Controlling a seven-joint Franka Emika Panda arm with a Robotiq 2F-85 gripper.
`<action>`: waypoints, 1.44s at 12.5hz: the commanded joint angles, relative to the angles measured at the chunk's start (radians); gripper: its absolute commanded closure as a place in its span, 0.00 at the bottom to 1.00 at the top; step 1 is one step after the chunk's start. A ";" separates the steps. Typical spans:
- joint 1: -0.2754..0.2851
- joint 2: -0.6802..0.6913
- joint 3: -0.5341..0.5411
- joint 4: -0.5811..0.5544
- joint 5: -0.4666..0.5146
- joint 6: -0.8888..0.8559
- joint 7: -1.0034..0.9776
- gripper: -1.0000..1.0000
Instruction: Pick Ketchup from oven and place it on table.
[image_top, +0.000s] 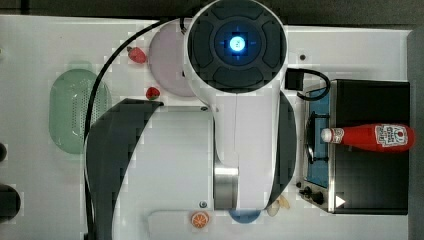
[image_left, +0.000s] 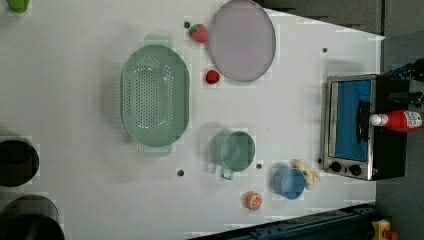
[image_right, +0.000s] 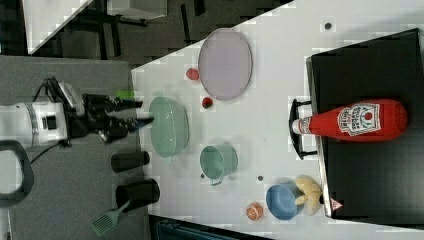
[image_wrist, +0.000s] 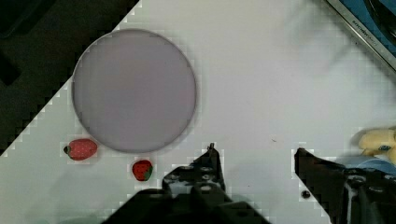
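Starting the reach: black pincer (image_wrist: 254, 156) open and empty above white desk (image_wrist: 261, 84), next must travel to slim red plastic ketchup bottle (image_top: 372, 137) lying atop small black-topped toaster oven (image_top: 372, 187).

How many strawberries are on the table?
2. One strawberry lies at the rim of the plate, near the table edge. The other strawberry lies between plate and colander. More may be hidden.

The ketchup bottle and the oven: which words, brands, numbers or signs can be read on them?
ketchup: the red-and-white label carries print, too blurred to read.
oven: a small white triangle sign on the black top; no symbol readable.
oven frame: a line of small lettering, unreadable.
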 joint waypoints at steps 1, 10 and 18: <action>-0.014 -0.328 -0.018 -0.187 -0.005 -0.157 0.047 0.21; -0.070 -0.287 -0.180 -0.187 -0.009 -0.104 0.047 0.00; -0.093 -0.061 -0.465 -0.178 -0.009 0.221 0.047 0.00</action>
